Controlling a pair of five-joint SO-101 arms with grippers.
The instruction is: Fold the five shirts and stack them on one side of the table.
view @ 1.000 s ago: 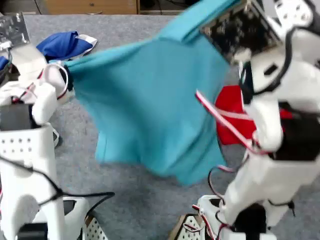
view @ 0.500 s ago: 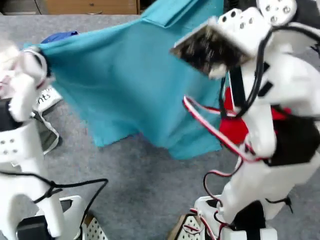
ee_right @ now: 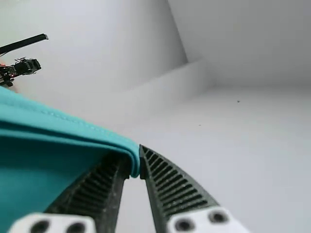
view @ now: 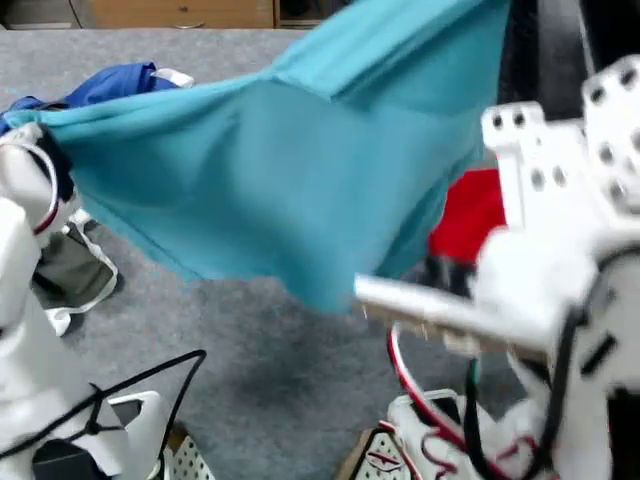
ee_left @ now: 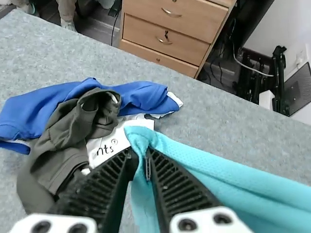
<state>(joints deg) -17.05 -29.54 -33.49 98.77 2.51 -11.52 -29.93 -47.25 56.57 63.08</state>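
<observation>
A teal shirt (view: 300, 170) hangs stretched in the air between both arms, well above the grey table (view: 280, 400). My left gripper (ee_left: 138, 158) is shut on one corner of the teal shirt (ee_left: 218, 179) at the table's left side. My right gripper (ee_right: 135, 167) is shut on another edge of the teal shirt (ee_right: 43, 165), raised high and pointing at the ceiling. A blue shirt (view: 125, 82) lies crumpled at the far left, with a dark olive shirt (ee_left: 68, 141) and a white shirt (ee_left: 109, 143) beside it. A red shirt (view: 470, 215) lies at the right, partly hidden.
A wooden drawer cabinet (ee_left: 175, 29) stands beyond the table's far edge. The right arm's white body (view: 540, 290) fills the near right of the high view, and the left arm's base (view: 40, 400) the near left. Cables (view: 150, 385) lie by the front edge.
Both arms have lifted and spread the teal shirt wider; its left corner moved further left and its lower hem rose off the table. The right arm swung up and towards the camera.
</observation>
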